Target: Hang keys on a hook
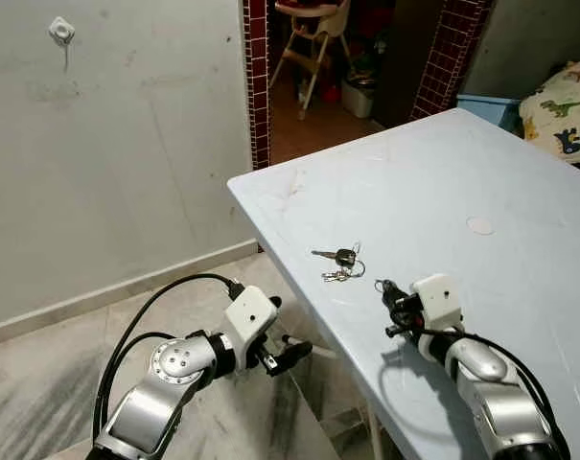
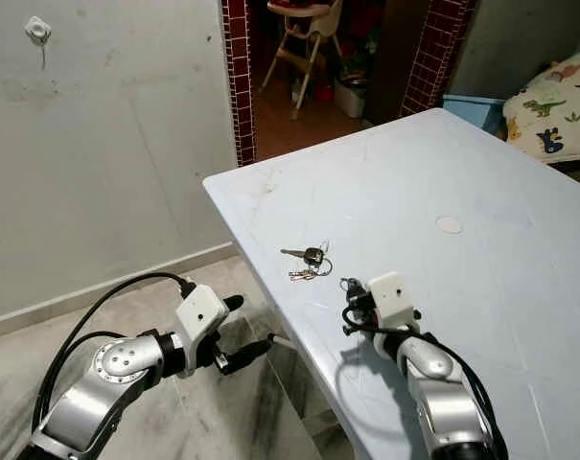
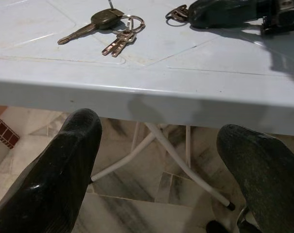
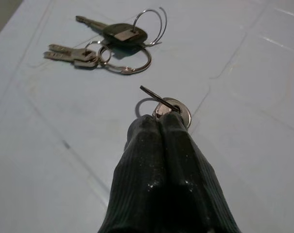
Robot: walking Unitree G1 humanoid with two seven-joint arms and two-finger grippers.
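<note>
We see pale blue table [image 1: 520, 287], small round disc [image 1: 479, 225] on top. Beyond doorway: high chair [image 1: 313, 43]. Red brick pillars [image 1: 258, 86] flank opening. Dinosaur-print cushion [image 1: 563, 115] at far right, blue bin [image 1: 489, 107] beside it. Marble floor [image 1: 50, 383] below.

A pale blue table [image 1: 520, 182] stands on marble floor [image 1: 40, 383] beside a grey wall [image 1: 127, 144] and brick-red doorway [image 1: 257, 77].

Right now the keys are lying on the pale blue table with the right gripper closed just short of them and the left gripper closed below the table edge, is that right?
Not quite: the left gripper is open, fingers wide apart in the left wrist view. The keys do lie on the table, with the right gripper closed just short of them.
</note>
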